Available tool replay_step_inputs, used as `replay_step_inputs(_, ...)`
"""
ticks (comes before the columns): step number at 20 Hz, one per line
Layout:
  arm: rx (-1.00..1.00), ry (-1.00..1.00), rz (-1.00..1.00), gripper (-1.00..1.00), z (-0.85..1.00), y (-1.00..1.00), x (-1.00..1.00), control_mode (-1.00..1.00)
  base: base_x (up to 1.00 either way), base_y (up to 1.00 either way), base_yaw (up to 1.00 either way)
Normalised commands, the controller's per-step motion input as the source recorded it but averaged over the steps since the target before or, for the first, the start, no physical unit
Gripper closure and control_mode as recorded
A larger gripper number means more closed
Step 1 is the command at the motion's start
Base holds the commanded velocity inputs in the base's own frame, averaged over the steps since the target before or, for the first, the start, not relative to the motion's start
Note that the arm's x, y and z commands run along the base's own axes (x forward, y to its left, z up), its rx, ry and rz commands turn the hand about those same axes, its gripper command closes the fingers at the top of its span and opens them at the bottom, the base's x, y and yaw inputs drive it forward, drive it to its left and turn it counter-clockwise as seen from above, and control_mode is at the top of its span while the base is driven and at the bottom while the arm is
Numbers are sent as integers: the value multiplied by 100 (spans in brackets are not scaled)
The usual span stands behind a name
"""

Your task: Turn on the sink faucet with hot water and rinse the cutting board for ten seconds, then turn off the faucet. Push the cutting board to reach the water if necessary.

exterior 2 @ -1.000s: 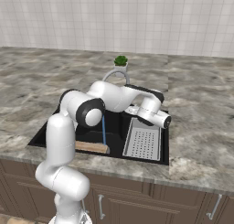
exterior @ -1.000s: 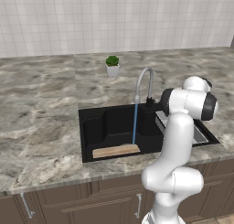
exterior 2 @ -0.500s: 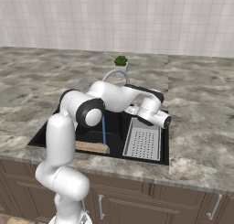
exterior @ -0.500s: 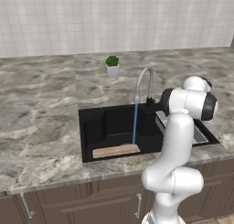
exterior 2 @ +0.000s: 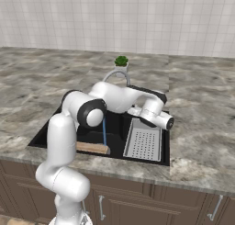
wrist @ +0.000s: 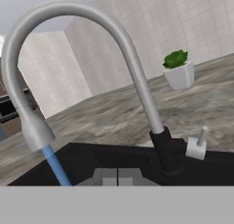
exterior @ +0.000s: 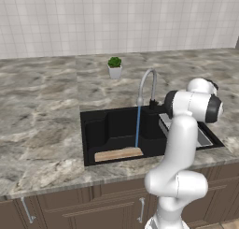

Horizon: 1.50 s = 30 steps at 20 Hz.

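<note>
Left base view: water (exterior: 137,126) runs in a thin blue stream from the faucet (exterior: 146,85) into the black sink (exterior: 100,130), landing at the right-hand end of the cutting board (exterior: 118,153). The board lies flat on the basin floor along the front wall, its long axis running side to side. The arm's white elbow hides the hand, so the fingers and their state cannot be told here. A small potted plant (exterior: 114,67) stands on the marble bench (exterior: 42,106) behind the faucet, well clear of the work.

Right base view: the arm reaches across the basin, its wrist held above the grey drainer tray (exterior 2: 143,143), just beside the faucet base. The stream drops onto the near end of the board (exterior 2: 92,148), which lies below and behind the hand, toward the robot.

Hand view: the camera looks straight at the faucet's dark base (wrist: 165,150), with the small pale handle (wrist: 197,145) just to its right and close ahead. The gooseneck arches up and over to the left, where the stream leaves the nozzle. The fingers are not clear enough to say whether they are open or closed. Judged from these frames, the rinse is under way and the handle, directly ahead with nothing between, is what the shut-off will turn on.
</note>
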Motion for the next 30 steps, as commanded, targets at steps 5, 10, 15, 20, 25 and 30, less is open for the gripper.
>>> replay_step_inputs(5, 0, 0, 0, 100, -6, -48, 4, -100, 0, 0, 0)
replay_step_inputs(10, 0, 3, 0, 100, 0, -35, 49, -100, 0, 0, 0)
replay_step_inputs(15, 0, 2, 0, 100, 0, -16, 58, -100, 0, 0, 0)
replay_step_inputs(20, 0, 0, 0, 100, 0, 0, 23, -100, 0, 0, 0)
replay_step_inputs(25, 0, 0, 0, 100, -6, 0, 8, -100, 0, 0, 0)
replay_step_inputs(30, 0, 0, 0, 100, -11, -4, 32, -100, 0, 0, 0)
